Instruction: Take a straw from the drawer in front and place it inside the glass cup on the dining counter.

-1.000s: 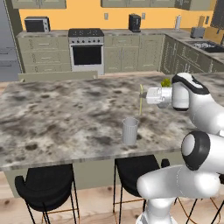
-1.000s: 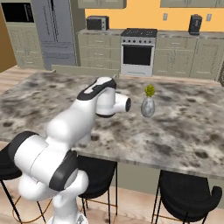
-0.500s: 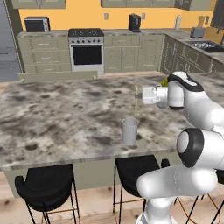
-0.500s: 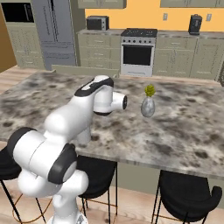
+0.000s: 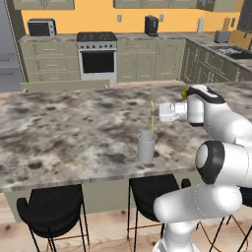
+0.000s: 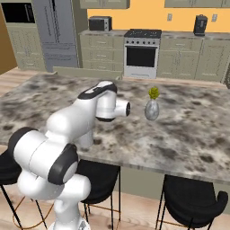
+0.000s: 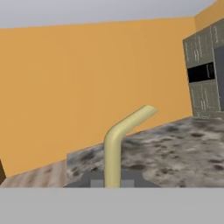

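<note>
Since a second ago I have carried the straw (image 5: 152,117) left across the desk (image 5: 74,133), and it now hangs upright directly above the glass cup (image 5: 146,147), its lower end just over the rim and not yet inside. The end effector (image 5: 156,112) is clenched on the straw, pointing sideways from the wrist; in the hand view the straw (image 7: 117,144) rises between the finger tips and bends near its top.

The cup stands alone near the front edge of the desk, with bare stone all round it. Beside the arm, in the right base view, a small grey vase (image 6: 152,109) with a green sprig sits on the desk, well apart from the cup's spot, and nothing stands between straw and cup.

The desk is a wide grey, white and brown speckled slab on grey-green cabinets, with black stools (image 5: 51,209) tucked under its near edge. Across the room runs a row of grey-green cabinets under an orange wall, with a steel oven (image 5: 97,58), a microwave (image 5: 40,28) and a dark coffee machine (image 5: 151,25) on the far worktop. A drawer (image 5: 66,85) stands pulled out beyond the desk's far edge.
</note>
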Available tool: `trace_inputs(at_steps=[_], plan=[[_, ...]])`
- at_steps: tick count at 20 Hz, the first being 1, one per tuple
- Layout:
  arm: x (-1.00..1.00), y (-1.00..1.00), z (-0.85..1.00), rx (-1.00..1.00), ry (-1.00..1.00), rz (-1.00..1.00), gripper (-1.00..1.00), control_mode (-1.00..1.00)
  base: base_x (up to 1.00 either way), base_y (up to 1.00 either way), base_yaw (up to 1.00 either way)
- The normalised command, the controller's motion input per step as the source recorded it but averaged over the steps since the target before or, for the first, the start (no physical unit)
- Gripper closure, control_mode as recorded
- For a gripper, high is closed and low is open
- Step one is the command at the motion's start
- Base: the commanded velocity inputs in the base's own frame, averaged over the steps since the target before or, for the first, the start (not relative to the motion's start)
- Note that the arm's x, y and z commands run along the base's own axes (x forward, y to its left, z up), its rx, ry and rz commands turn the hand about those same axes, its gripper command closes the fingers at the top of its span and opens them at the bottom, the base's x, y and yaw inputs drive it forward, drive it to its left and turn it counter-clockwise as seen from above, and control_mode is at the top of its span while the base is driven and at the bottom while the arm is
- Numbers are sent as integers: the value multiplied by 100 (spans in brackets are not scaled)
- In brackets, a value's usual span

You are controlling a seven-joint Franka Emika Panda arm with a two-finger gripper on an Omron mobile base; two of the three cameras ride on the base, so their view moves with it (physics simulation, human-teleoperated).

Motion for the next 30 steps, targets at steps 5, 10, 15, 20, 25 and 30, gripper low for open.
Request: trace_inputs(at_steps=[5,10,15,20,25,30], plan=[[13,1,-26,0,1,3,100,-100,0,0,0],[21,1,-17,0,0,3,100,-100,0,0,0],[24,2,-9,0,0,3,100,-100,0,0,0],[7,0,-14,0,0,3,100,-100,0,0,0],[11,4,-16,0,0,3,100,-100,0,0,0],[10,7,-13,0,0,3,100,-100,0,0,0]])
